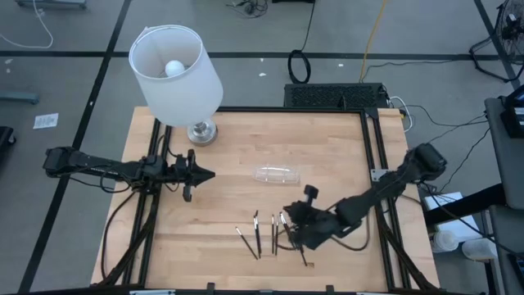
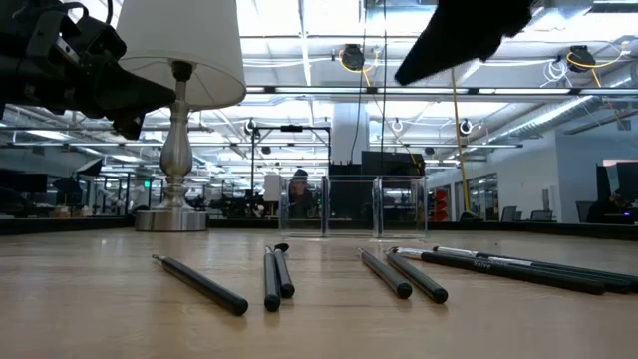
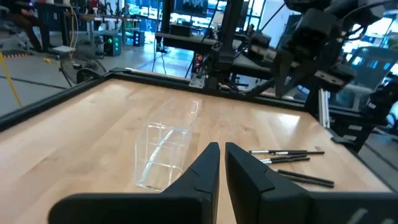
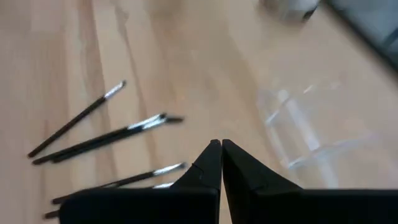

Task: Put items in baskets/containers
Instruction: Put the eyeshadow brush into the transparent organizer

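Sticks [image 1: 266,235] lie loose on surface [image 1: 213,213], lower centre of frame; clear tray [image 1: 277,174] w/ nothing visible inside, mid-frame. Right tool [image 1: 288,229] over sticks, pressed together, holds nothing (pre-grasp). Next: spread, drop, pinch one. Left tool [image 1: 205,174] nearly shut, idle left.

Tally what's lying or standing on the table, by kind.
Dark sticks: 7 that can be told apart; overlaps may hide another
Clear tray: 1
Lamp: 1
Total: 9
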Robot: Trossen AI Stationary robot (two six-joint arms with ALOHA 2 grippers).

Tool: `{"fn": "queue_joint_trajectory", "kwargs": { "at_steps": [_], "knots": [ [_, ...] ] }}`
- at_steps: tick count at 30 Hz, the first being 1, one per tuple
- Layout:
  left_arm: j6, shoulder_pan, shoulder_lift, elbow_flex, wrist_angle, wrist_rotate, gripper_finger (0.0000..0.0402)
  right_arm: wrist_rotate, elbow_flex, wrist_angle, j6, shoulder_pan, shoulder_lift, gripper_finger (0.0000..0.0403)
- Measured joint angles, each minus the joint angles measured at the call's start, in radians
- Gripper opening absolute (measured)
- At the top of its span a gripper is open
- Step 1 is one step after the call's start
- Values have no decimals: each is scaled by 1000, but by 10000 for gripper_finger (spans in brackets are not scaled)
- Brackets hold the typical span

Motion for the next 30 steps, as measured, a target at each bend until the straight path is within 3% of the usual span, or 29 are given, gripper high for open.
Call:
{"fn": "queue_joint_trajectory", "kwargs": {
  "at_steps": [3,9,13,19,25,30],
  "knots": [
    [30,0,0,0,1,0,30,-94,8,-35,39,-25,62,0],
    [5,0,0,0,2,0,31,-123,-20,-55,149,-48,108,1],
    [-9,0,0,0,14,0,31,-173,-24,-134,307,-40,98,16],
    [-16,0,0,0,0,15,31,-180,-24,-154,394,-15,91,88],
    [-45,-1,0,0,-29,37,31,-305,-24,-149,509,-29,90,179],
    [-73,-1,0,0,-39,56,31,-301,-24,-148,585,-43,95,207]
  ]
}}
